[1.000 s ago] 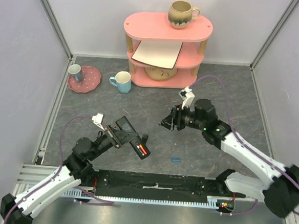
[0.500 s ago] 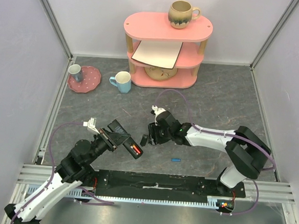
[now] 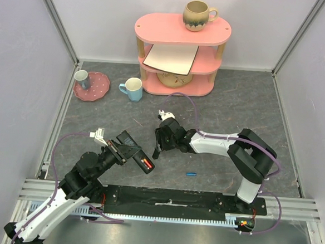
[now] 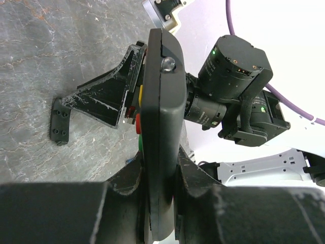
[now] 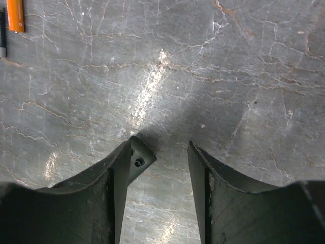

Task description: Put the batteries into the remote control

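Note:
My left gripper [image 3: 124, 148] is shut on the black remote control [image 3: 136, 152] and holds it tilted above the table. In the left wrist view the remote [image 4: 161, 117] stands edge-on between my fingers [image 4: 193, 178]. A red-orange battery [image 3: 146, 164] lies in the remote's open back. The blue battery [image 3: 190, 173] lies on the table to the right of the remote. My right gripper [image 3: 157, 150] is open and empty, low over the table, just right of the remote's far end. In the right wrist view the end of the small black battery cover lies between its fingers [image 5: 124, 162], and an orange battery [image 5: 15, 15] shows at the top left corner.
A pink shelf [image 3: 180, 31] stands at the back with a mug [image 3: 198, 15] on top and a board and a bowl below. A blue-handled mug [image 3: 133, 88] and a pink plate [image 3: 93, 87] with a small cup stand at the back left. Side walls enclose the table.
My right arm has swung left and down, so its gripper now sits beside the remote's end. My left gripper has lowered and drawn the remote slightly left.

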Controlling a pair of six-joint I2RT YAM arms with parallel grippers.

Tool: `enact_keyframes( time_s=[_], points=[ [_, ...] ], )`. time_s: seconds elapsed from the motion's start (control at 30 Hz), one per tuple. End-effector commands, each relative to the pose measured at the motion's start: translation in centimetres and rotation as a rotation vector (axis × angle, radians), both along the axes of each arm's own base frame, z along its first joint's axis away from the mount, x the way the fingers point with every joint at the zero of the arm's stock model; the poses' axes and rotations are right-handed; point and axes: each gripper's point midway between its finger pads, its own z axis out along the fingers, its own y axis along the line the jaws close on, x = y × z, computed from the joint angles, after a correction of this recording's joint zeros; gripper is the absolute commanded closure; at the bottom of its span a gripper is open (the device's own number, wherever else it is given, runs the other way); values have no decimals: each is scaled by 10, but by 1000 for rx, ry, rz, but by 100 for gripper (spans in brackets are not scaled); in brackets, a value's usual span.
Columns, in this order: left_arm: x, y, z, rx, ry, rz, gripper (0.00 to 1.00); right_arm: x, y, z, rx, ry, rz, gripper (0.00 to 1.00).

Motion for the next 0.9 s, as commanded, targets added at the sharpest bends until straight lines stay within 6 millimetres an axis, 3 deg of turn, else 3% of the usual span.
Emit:
enact_keyframes(
  time_s=[0.0, 0.23, 0.63, 0.87],
  points=[
    [-8, 7, 40, -68, -124, -3, 98, 13, 7, 2, -8, -33, -11, 45],
    [-8, 6, 38, -67, -121, -8, 98, 3, 4, -4, 5, -5, 12, 58],
    [-8, 4, 34, -74, -110, -16, 98, -15, 1, -19, 9, 47, 58, 71],
    [-8, 3, 32, -76, -107, -17, 98, -16, -2, -16, 13, 41, 51, 85]
  ],
)
